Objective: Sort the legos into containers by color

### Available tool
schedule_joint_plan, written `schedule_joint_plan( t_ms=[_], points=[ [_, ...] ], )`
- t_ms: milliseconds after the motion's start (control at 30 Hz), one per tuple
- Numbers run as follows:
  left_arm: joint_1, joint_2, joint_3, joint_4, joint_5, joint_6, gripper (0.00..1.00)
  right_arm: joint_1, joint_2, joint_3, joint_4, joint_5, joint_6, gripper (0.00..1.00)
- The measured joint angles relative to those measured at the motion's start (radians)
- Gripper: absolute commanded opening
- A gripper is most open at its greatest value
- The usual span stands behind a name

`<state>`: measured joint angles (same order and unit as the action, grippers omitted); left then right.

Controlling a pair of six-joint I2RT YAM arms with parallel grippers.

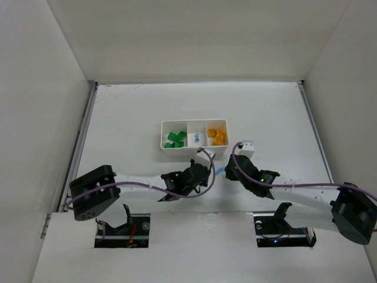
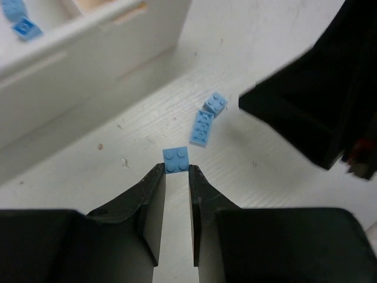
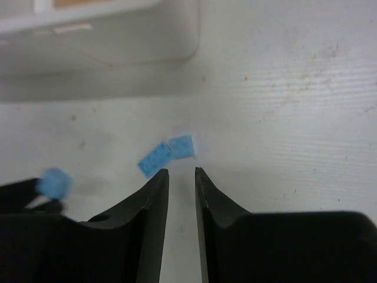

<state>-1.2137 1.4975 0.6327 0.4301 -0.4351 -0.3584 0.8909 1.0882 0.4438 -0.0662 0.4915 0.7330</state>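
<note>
Left tool [image 2: 177, 169]: clamped on a square light-blue plate [image 2: 176, 159], studs up, pinched by its side edges right at the tips.
Right tool [image 3: 181, 172]: jaws a narrow slit apart, nothing between.
Long blue plate [image 2: 202, 127]: flat on the grainy white counter [image 2: 265, 177], studs up. Its long axis runs away from the left tool, leaning right.
Small square plate [image 2: 215, 103]: touching the long plate's far end.
Tray [image 1: 177, 149]: smooth white plastic, just beyond.
</note>
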Motion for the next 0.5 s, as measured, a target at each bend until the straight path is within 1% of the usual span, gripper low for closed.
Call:
schedule_joint_plan(
  t_ms=[67,133,233,400,500],
  points=[
    [0.032,-0.086,-0.032,0.001,0.008,-0.017,0.13,0.008,0.062,0.013,-0.025,-0.005,0.009,0.32],
    [0.064,-0.162,-0.061,0.002,0.016,-0.029,0.14,0.014,0.108,0.025,-0.04,-0.01,0.016,0.39],
    [0.114,-0.254,-0.104,0.006,0.024,-0.044,0.14,0.014,0.158,0.045,-0.048,-0.01,0.021,0.46],
    [0.156,-0.301,-0.141,0.008,0.047,-0.053,0.14,0.014,0.2,0.069,-0.033,-0.011,0.014,0.45],
    [0.165,-0.301,-0.155,0.005,0.061,-0.055,0.15,0.006,0.242,0.083,-0.024,-0.018,0.001,0.42]
  ],
)
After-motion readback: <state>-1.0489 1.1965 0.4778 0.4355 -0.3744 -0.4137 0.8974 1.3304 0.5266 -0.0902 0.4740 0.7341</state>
